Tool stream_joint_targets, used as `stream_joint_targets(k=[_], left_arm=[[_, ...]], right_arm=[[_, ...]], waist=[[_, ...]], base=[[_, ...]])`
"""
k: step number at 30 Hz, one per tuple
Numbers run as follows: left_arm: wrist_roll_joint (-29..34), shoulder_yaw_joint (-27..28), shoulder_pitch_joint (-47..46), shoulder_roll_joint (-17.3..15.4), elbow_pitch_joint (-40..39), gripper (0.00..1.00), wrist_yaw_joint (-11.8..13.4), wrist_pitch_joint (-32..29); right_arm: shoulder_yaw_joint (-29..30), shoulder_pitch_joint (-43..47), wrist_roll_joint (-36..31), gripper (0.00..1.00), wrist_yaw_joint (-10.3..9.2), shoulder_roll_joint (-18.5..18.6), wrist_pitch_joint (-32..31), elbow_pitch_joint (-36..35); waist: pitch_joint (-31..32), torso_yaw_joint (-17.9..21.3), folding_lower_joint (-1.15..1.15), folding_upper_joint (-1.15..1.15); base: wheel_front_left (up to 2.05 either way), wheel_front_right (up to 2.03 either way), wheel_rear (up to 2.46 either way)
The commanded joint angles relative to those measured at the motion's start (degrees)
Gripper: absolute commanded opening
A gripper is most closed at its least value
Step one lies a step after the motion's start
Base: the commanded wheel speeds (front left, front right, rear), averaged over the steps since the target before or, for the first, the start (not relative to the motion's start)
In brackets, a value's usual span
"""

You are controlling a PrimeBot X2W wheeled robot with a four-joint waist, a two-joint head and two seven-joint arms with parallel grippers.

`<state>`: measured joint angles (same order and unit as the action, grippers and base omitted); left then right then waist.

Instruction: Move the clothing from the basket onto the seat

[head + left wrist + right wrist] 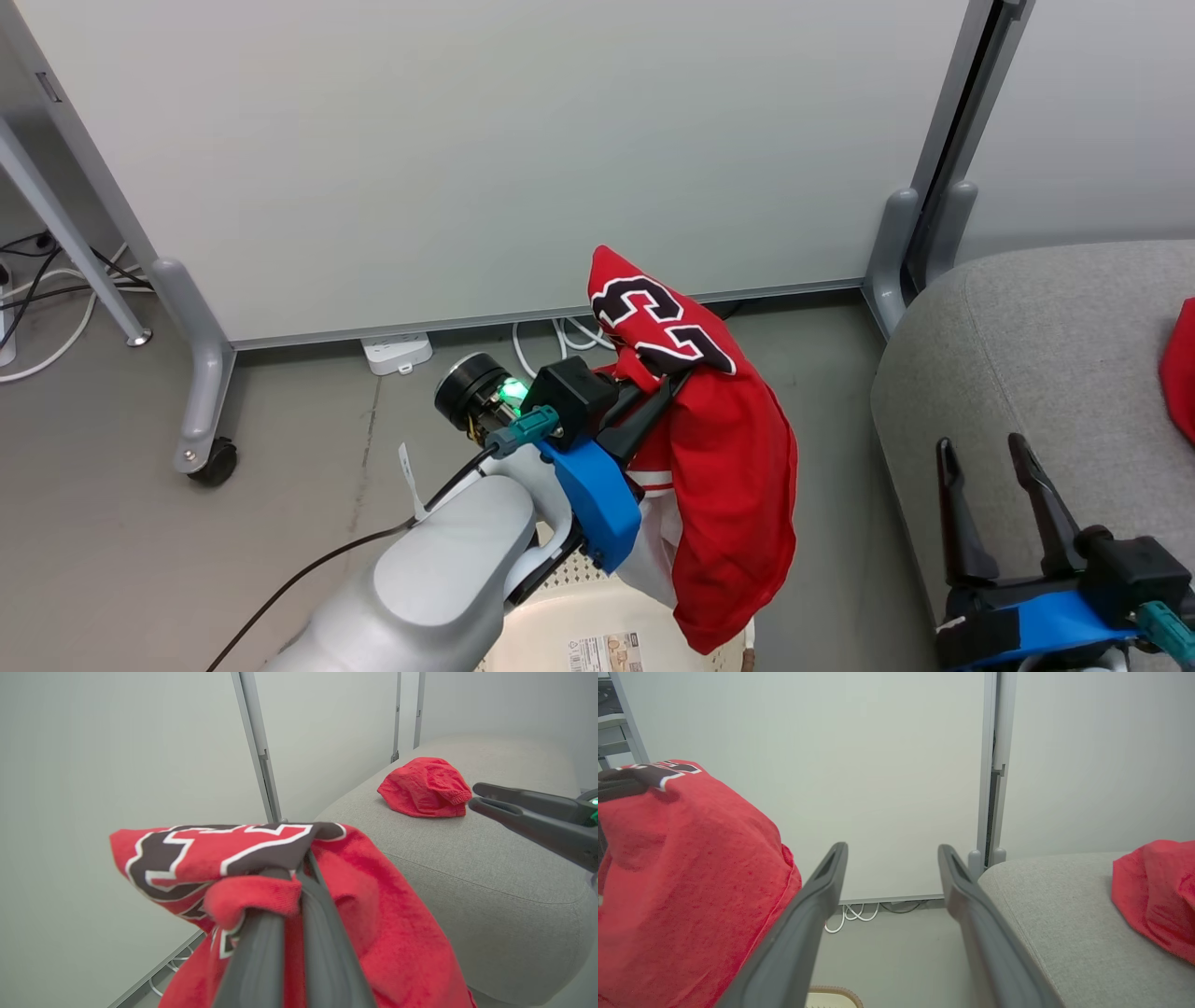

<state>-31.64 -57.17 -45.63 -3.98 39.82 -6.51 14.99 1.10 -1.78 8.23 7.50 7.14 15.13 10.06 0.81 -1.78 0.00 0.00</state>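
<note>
Left gripper (680, 383) clamped on red jersey (738, 467) with black "23", hanging over cream-white perforated plastic basket (541, 625), left of light grey fabric seat (1027, 355). Plain red cloth (423, 786) lies on seat. Right gripper (980, 444) spread, empty.

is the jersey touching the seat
Apart. The head view shows a strip of bare floor between the hanging jersey and the seat.

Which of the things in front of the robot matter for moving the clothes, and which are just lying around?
Job: red jersey in the shut left claw; basket below it; grey seat; plain red cloth lying on it.
Lying about: power strip; white cables; wheeled partition panels.
</note>
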Motion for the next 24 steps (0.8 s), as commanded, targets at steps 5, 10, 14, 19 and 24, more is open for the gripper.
stream_joint_targets(k=[5,10,14,19,24], left_arm=[[-0.04,0.10,0.73,-0.28,0.07,0.00,0.33,0.28],[0.23,-0.03,0.98,-0.36,0.09,0.00,0.43,0.28],[0.32,-0.24,1.06,-0.28,0.13,0.00,0.51,0.28],[0.42,-0.59,0.71,-0.12,0.05,0.00,0.53,0.28],[0.54,-0.91,-0.13,0.14,-0.27,0.00,0.64,0.28]], right_arm=[[-2.41,-0.55,-0.04,1.00,-0.02,0.35,0.02,-1.03],[-6.12,-2.32,0.21,1.00,-0.02,0.41,0.02,-1.92],[-10.11,-4.15,0.25,1.00,-0.02,0.89,0.02,-2.03],[-15.10,-7.69,0.52,1.00,-0.02,1.94,0.02,-0.51],[-19.51,-12.13,0.76,1.00,-0.02,3.29,0.03,3.55]], waist=[[-0.15,0.03,0.00,0.00],[-0.45,0.13,0.00,0.00],[-0.74,0.22,0.00,0.00],[-1.26,0.14,0.00,0.00],[-2.22,-0.30,0.00,0.00]], base=[[0.00,0.00,0.00],[0.00,0.00,0.00],[0.00,0.00,0.00],[0.00,0.00,0.00],[0.00,0.00,0.00]])
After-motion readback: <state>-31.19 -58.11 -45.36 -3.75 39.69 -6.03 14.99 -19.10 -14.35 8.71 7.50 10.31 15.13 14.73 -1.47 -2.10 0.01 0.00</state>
